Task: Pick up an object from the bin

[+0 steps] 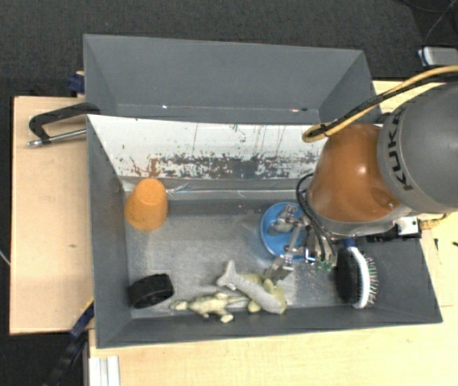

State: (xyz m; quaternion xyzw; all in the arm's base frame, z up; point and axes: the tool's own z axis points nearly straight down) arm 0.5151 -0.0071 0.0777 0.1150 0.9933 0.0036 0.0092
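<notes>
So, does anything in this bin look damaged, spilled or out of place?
Only the bin's back wall stands out: a band of brown, rust-like specks and thin scratches runs across it. The orange cup, black wheel and brush lie loose but look whole; nothing is spilled.

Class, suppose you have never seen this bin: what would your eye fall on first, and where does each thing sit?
The arm's orange cover looms at the right, its gripper low by a blue round thing in the middle of the bin. An orange cup stands out at the back left. Along the front lie a black wheel, pale toy animals and a black brush.
</notes>
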